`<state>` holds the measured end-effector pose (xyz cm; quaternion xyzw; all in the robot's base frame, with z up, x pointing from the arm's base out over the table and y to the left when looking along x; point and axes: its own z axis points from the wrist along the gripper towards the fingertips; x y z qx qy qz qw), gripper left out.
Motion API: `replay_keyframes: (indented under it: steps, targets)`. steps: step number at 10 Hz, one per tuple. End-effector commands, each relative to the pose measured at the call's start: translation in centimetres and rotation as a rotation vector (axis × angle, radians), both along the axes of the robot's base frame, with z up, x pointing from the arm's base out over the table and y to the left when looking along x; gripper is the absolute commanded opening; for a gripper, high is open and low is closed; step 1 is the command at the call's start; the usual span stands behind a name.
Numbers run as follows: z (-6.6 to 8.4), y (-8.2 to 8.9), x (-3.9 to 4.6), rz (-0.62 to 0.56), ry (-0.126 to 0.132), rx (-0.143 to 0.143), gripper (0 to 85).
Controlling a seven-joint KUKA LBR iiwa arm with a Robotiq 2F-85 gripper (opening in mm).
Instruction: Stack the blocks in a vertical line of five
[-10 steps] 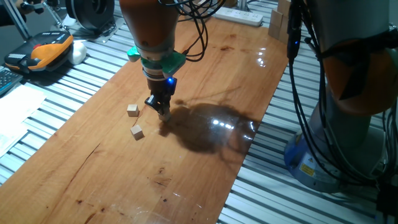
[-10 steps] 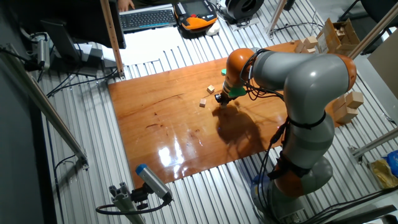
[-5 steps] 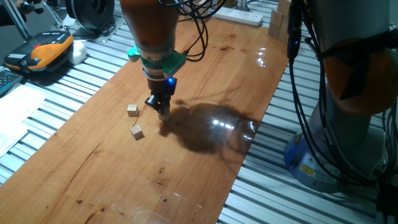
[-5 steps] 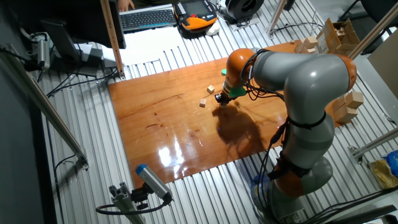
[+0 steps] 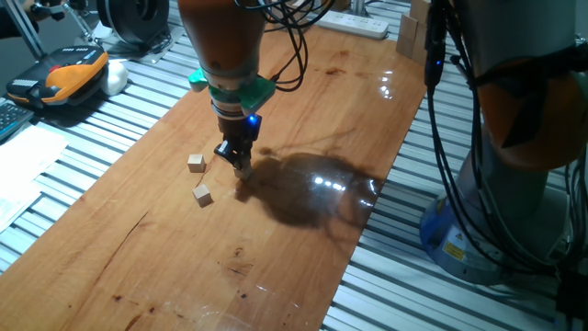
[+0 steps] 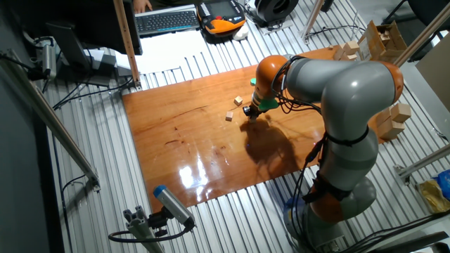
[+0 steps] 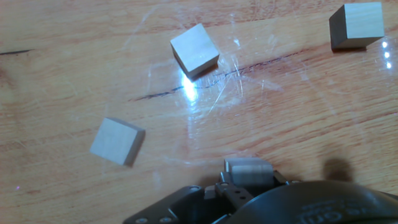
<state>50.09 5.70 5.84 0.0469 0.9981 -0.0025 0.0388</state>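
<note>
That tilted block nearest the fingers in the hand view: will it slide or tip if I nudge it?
The block will probably slide rather than tip: it sits flat and squat on the glossy tabletop. Likely light and stiff, being small plain wood. An off-centre push may spin it.

We see a glossy reddish-brown wooden board (image 5: 303,119) with darker grain streaks and white glare spots. On it, pale light-wood blocks, plain and unmarked: one (image 5: 196,163) nearer the board's left edge, another (image 5: 202,194) just below it; the hand view gives us three, one (image 7: 194,50), another (image 7: 116,141), and one (image 7: 355,25) at the top right corner, each with a darker shaded side. We have the arm (image 6: 330,91) in orange and grey, a green collar (image 5: 241,92) with a small blue light above the black gripper (image 5: 241,165). Around the board, grey ribbed metal table (image 5: 129,78). Off the board's far left, an orange-and-black device (image 5: 69,74).
</note>
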Motion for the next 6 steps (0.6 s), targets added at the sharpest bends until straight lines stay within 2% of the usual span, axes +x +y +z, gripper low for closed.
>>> replay_keyframes:
  steps: [1,2,6]
  targets:
    - [-0.02,0.01,0.01,-0.002,-0.002,-0.002,0.0]
    - [-0.02,0.01,0.01,-0.004,-0.005,-0.002,17.0]
    - [-0.07,0.02,0.03,-0.013,-0.013,-0.003,17.0]
